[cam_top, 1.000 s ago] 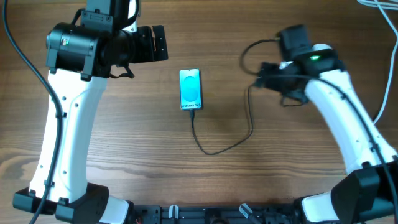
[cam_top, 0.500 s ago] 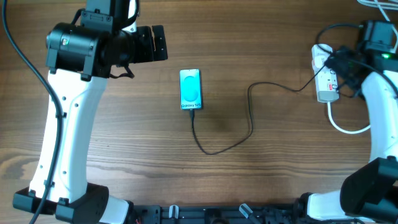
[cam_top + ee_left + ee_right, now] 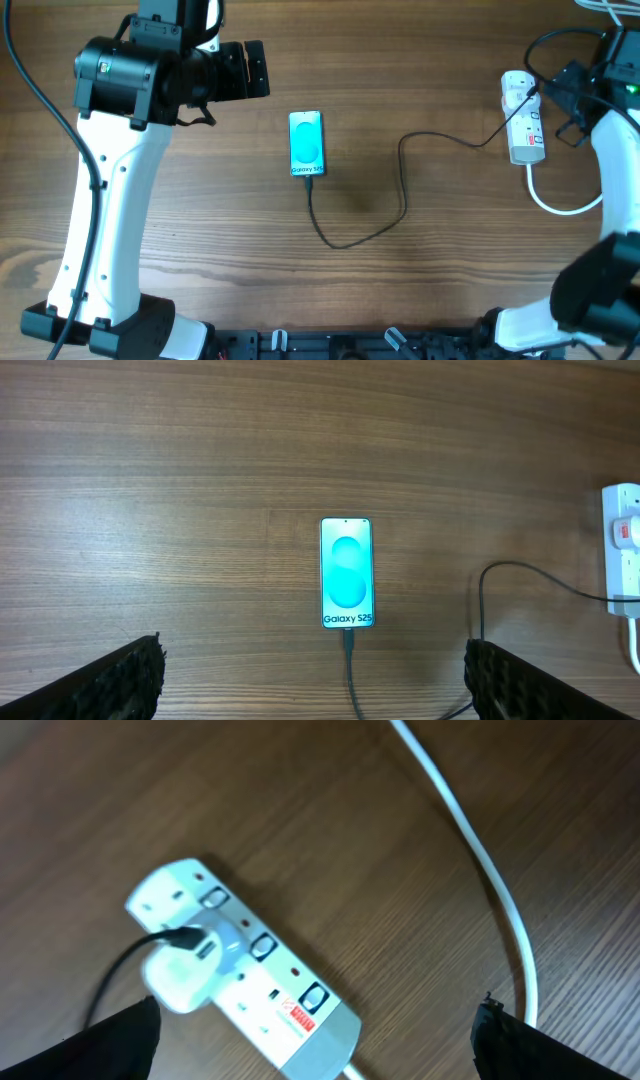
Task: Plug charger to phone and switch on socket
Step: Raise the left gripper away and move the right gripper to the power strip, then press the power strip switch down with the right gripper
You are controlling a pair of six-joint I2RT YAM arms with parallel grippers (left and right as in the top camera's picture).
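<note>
Charger cable (image 3: 403,185), thin and black, is seen laid in a loose loop across the brown wooden table (image 3: 230,260). One end is met by the lower short edge of the small flat phone (image 3: 306,143) with the turquoise screen, at the end where "Galaxy S25" is printed. The other end is led into a white plug adapter (image 3: 185,975) seated in the white elongated power strip (image 3: 524,118). The phone is placed face up near the table's middle, well apart from the power strip, which is found at the right side of the overhead view. A thick white lead (image 3: 488,870) is curved away from the strip. Small switches are shown along the strip, but whether any is on cannot be told. The left gripper (image 3: 312,652) is held above the table with its jaws spread wide and nothing between them, the phone lying ahead of it. The right gripper (image 3: 315,1010) is poised over the power strip, likewise released and empty.
</note>
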